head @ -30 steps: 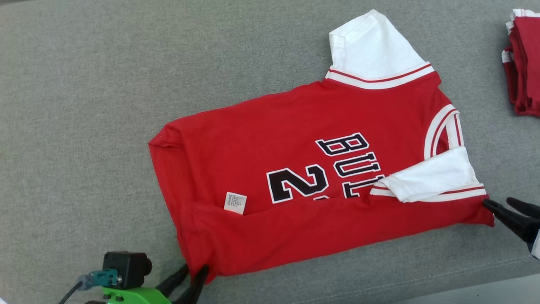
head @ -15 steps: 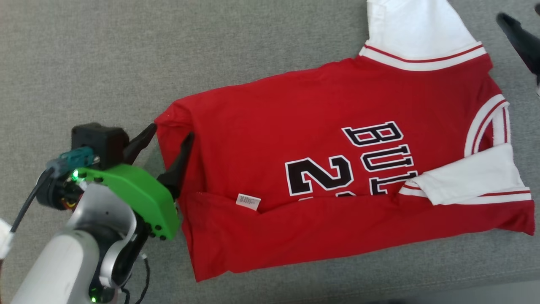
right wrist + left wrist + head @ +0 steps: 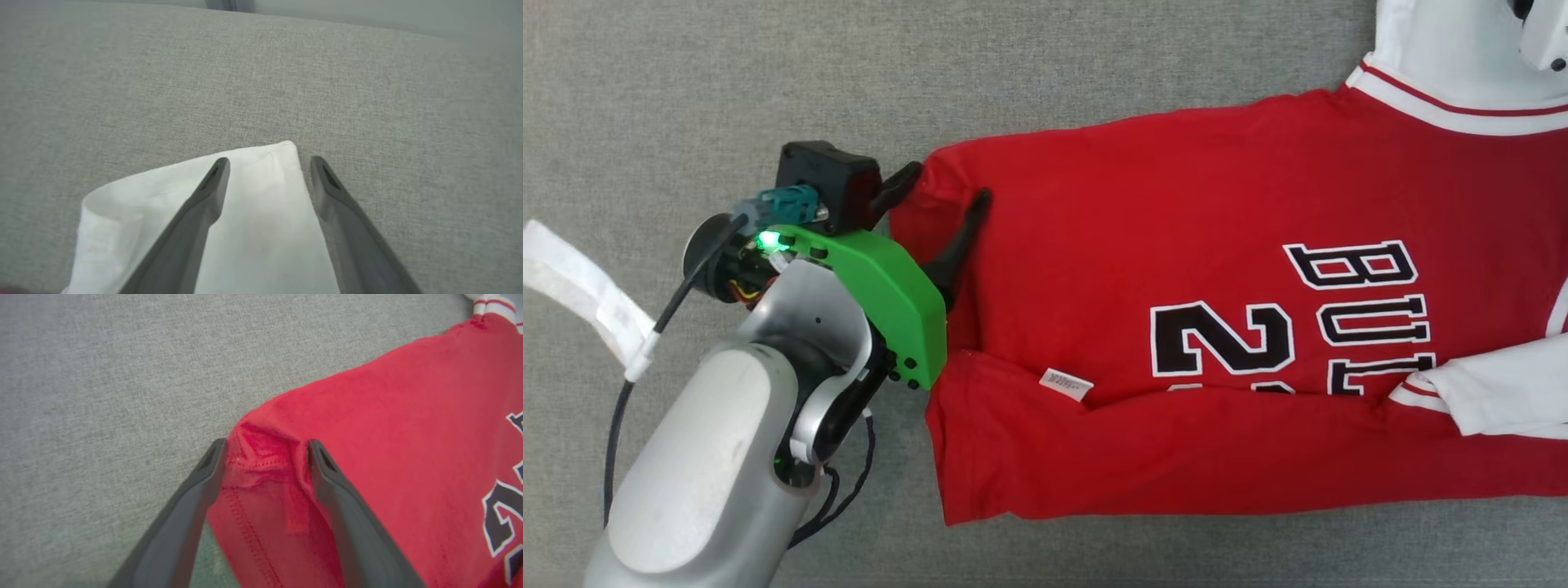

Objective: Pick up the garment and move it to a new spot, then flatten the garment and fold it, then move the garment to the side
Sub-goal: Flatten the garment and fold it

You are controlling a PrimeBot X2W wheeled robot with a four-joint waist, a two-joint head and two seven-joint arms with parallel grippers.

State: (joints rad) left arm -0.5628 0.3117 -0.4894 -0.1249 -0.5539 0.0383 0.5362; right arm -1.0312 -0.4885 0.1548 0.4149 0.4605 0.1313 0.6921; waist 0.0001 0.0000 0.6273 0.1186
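Garment [image 3: 1176, 245]: red jersey with white sleeves, lying spread on the grey cloth-covered bench [image 3: 727, 82], front up, black lettering [image 3: 1364, 294] showing.
Lie: hem end toward the head view's left, sleeve end running off its right edge.
Fold: the near long side is turned up over the front, with a small white care label [image 3: 1066, 384] at the flap's edge.
Far sleeve [image 3: 1445, 49]: flat on the bench at the top right of the head view.
Near sleeve [image 3: 1503, 392]: laid across the red front, just above the flap.
Left claw [image 3: 266, 444]: jaws wide, gripping nothing, set astride the far hem corner; one finger lies on the grey cloth just off the edge, the other on the red fabric, and the corner sits puckered between them.
Right claw [image 3: 270, 160]: jaws wide, gripping nothing, over the outer corner of the white sleeve; one finger is above the sleeve, the other above bare bench just beside its edge.
Contact: whether the right fingertips touch the cloth cannot be told.
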